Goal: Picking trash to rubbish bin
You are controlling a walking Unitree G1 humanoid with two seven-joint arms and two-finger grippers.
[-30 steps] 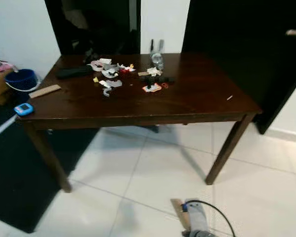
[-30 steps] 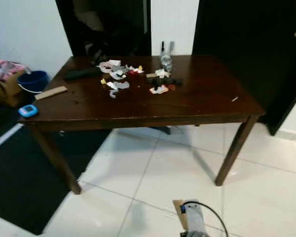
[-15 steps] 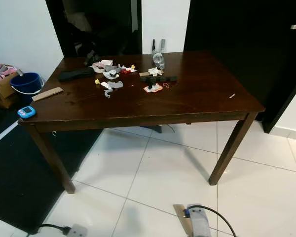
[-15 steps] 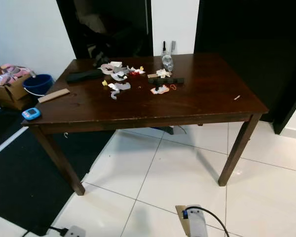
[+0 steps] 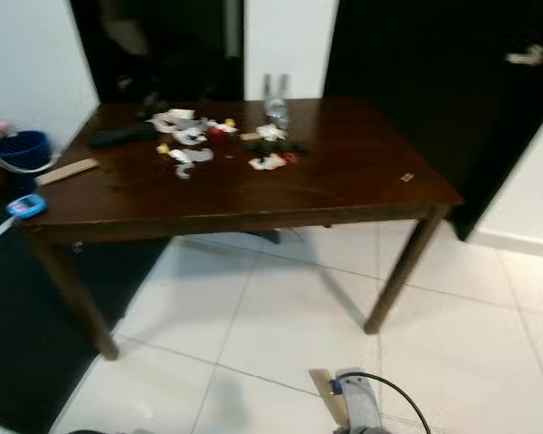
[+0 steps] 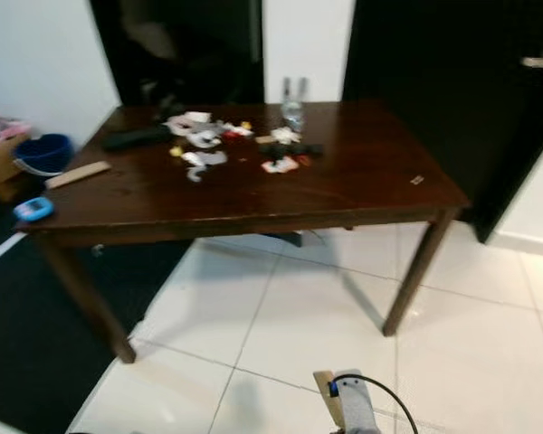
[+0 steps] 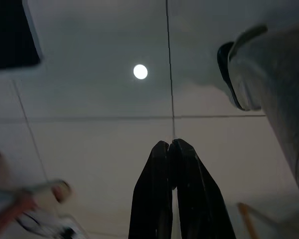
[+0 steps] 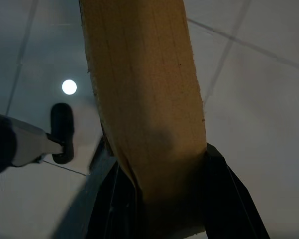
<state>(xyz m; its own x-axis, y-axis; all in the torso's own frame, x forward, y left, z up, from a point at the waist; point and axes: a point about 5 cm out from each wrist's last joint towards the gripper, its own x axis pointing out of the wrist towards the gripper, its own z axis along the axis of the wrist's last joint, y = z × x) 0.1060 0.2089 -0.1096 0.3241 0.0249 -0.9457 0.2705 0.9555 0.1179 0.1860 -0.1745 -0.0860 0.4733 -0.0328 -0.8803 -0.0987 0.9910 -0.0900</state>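
Scraps of paper and plastic trash [image 5: 188, 143] lie scattered on the far part of a dark wooden table [image 5: 344, 194], beside a clear bottle [image 5: 274, 108]. A small scrap [image 5: 405, 177] lies alone near the table's right end. My right gripper [image 8: 172, 191] hangs low over the floor tiles, shut on a flat piece of brown cardboard [image 8: 144, 99]; the same cardboard [image 5: 325, 403] pokes out beside my right arm [image 5: 358, 407]. My left gripper [image 7: 171, 149] also hangs over the tiles, shut with nothing in it.
A blue bucket [image 5: 16, 149] stands on the floor left of the table. A wooden strip [image 5: 66, 171] and a small blue device [image 5: 25, 206] lie at the table's left end. A black mat [image 5: 18, 344] covers the floor at left. Dark doors [image 5: 416, 72] stand behind.
The whole picture has shifted and blurred as the camera moved. The things on the table keep their places, and the cardboard stays in my right gripper.
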